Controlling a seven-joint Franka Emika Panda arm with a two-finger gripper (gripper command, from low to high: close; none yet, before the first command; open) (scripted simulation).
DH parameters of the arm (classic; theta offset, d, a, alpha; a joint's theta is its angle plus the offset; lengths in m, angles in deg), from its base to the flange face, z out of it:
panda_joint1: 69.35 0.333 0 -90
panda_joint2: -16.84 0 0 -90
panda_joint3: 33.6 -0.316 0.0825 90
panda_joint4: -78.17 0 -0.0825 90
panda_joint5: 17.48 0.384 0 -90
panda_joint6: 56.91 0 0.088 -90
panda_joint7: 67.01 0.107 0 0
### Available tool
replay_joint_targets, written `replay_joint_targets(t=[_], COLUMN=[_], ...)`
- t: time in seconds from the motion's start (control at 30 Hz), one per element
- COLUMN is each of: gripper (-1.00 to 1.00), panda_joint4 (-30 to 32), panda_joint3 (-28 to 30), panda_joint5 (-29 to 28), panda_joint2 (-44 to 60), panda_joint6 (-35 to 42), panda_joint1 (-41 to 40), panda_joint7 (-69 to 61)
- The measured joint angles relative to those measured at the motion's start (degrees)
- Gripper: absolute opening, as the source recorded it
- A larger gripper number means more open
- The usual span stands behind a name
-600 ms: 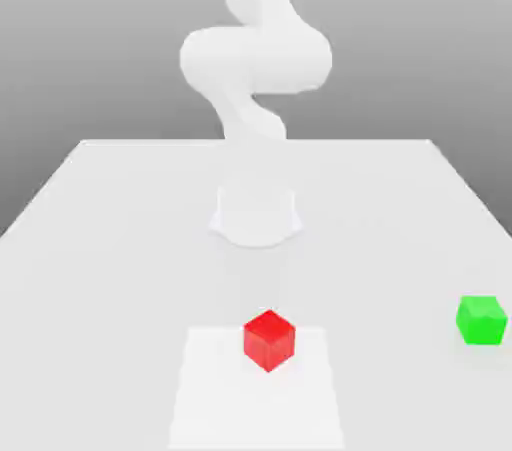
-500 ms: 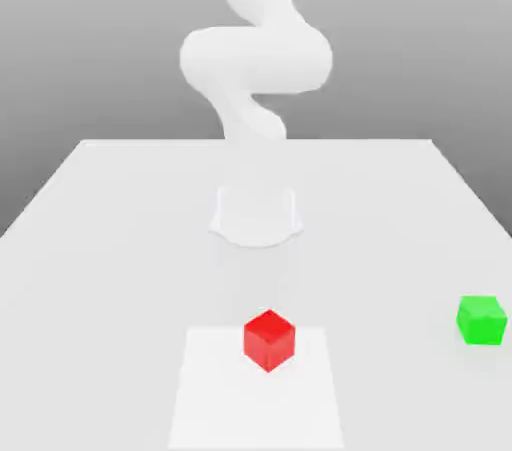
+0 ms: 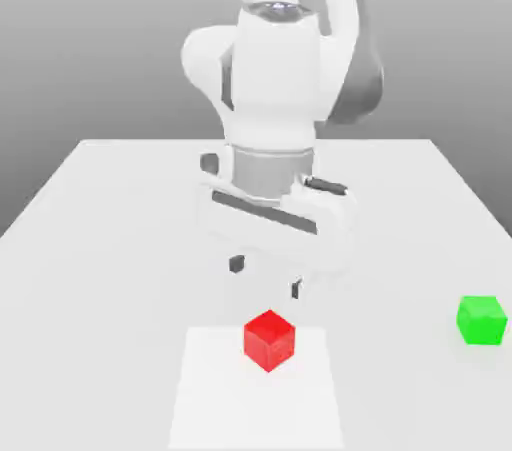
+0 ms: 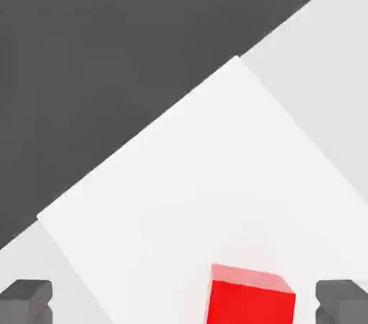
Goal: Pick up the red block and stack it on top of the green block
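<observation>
The gripper (image 3: pixel 266 276) hangs above the table with its two dark fingertips (image 3: pixel 236 263) spread wide, and nothing is between them. It points down, and the red block (image 3: pixel 269 339) sits just below it, a little nearer to the camera in the exterior view. In the hand view the same fingertips (image 4: pixel 26 299) appear at the two sides, and the red block (image 4: pixel 251 298) lies between them but closer to one finger than to the other. So the step in hand seems to be the approach for the grasp, and the block is not yet touched. To do it well, the arm should probably first move the hand sideways until the block is in the middle of the gap, then go straight down. The block stands with a corner toward the exterior camera, so the wrist may need a small turn, so that the fingers press on two flat opposite faces and not on edges. The fingers should stay wide until they are low beside the block, then close gently. The block rests on a paler square patch (image 3: pixel 200 389) of the white table (image 3: pixel 90 229). The green block (image 3: pixel 481 319) stands well apart, toward the exterior view's right, near the table's edge, and it is free on top for the stacking later.
</observation>
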Motion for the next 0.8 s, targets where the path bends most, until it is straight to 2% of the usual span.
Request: replay_joint_targets(t=[0.1,0.23,0.27,0.5,0.7,0.8], gripper=[0.00,0.00,-1.00,-1.00,-1.00,-1.00], panda_joint4=[0.1,-0.9,-1.1,-1.2,0.2,0.5], panda_joint3=[1.3,6.6,8.3,8.7,4.6,4.0], panda_joint5=[-3.7,-10.4,-11.5,-11.8,-2.9,-0.5], panda_joint2=[6.0,13.3,15.0,15.3,5.7,1.5], panda_joint6=[-4.8,-10.9,-12.2,-12.7,-4.7,-0.5], panda_joint1=[0.2,4.0,5.4,5.8,4.1,5.8], panda_joint7=[4.1,9.1,9.9,10.1,3.7,2.0])
